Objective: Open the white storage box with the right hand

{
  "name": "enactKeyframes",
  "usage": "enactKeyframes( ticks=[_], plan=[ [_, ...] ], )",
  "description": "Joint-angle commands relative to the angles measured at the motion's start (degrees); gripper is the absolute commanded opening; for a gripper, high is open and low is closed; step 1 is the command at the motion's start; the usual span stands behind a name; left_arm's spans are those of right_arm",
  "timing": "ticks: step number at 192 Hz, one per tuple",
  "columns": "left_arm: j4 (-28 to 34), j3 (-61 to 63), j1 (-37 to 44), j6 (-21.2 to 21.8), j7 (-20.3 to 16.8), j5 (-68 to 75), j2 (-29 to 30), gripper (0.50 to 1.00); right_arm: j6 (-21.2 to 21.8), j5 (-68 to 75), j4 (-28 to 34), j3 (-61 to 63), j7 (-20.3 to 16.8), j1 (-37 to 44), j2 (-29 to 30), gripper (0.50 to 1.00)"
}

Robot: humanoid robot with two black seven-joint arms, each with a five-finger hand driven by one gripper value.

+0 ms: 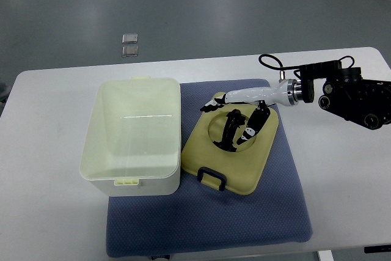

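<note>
nearest the camera, a blue-grey padded mat (201, 227) covers the middle of the white table (348, 187), its front edge close to the table's near edge. on the mat's left part stands the white storage box (134, 136), already uncovered: its pale, translucent-looking inside is bare, and a small latch tab shows at the middle of its near rim and another at its far rim. just right of the box, touching or nearly touching its right wall, the yellowish lid (235, 166) lies flat on the mat, turned at an angle, with a dark blue handle (212, 177) at its near edge and a round recess in its far half. the right hand (235, 120) is over that far half of the lid, so the box itself sits to the hand's left, just beside it but apart from it. the hand's fingers (232, 129) are black and white, spread and slightly bent, reaching down into the round recess; they clasp nothing, though whether the tips touch the lid's surface cannot be told. the white wrist runs back to the right into a metal collar and the black arm (357, 96), which enters from the right edge with a looped black cable above it. farther off, beyond the table's far edge, two small metal plates (129, 44) lie on the grey floor.
</note>
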Motion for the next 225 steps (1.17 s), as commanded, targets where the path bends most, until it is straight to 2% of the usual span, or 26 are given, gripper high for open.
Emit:
enactKeyframes(
  ticks=[1, 28, 58, 132, 157, 225],
  plan=[
    [0.0, 0.0, 0.0, 0.0, 0.0, 0.0, 0.0, 1.0, 0.4, 2.9, 0.0, 2.4, 0.0, 0.5, -0.9, 0.924],
    [0.0, 0.0, 0.0, 0.0, 0.0, 0.0, 0.0, 1.0, 1.8, 10.4, -0.1, 8.8, 0.0, -0.2, -2.5, 0.924],
    [0.0, 0.0, 0.0, 0.0, 0.0, 0.0, 0.0, 1.0, 0.5, 23.6, -1.8, 15.3, 0.0, -3.2, -2.0, 0.924],
    [0.0, 0.0, 0.0, 0.0, 0.0, 0.0, 0.0, 1.0, -12.8, 59.3, -10.1, 25.2, -0.1, -14.5, 3.1, 0.924],
    [0.0, 0.0, 0.0, 0.0, 0.0, 0.0, 0.0, 1.0, -13.8, 69.4, -12.4, 25.2, -0.2, -16.9, 4.4, 0.924],
    [0.0, 0.0, 0.0, 0.0, 0.0, 0.0, 0.0, 1.0, -14.3, 72.7, -12.3, 25.2, 0.8, -22.0, 8.1, 0.924]
  ],
)
